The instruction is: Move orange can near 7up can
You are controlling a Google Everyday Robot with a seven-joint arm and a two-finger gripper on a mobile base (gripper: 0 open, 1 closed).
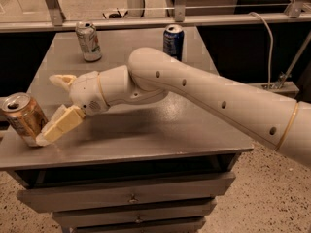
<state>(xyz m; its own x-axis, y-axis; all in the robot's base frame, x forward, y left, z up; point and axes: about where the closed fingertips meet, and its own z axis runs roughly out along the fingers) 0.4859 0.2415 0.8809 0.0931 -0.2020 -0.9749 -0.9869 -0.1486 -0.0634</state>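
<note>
Orange can [23, 119]: front-left edge of table [160, 130], upright; likely light, thin-walled, slick, easily tipped. Hold: mid-body, across the diameter. 7up can [88, 41]: rear-left, well apart. Gripper [48, 109]: beside orange can, fingers spread wide, holding nothing, lower finger against can's base

On the table [146, 130], the orange can [22, 118] sits front-left beside the pincer [48, 109], the 7up can [88, 41] back-left, well apart.
</note>
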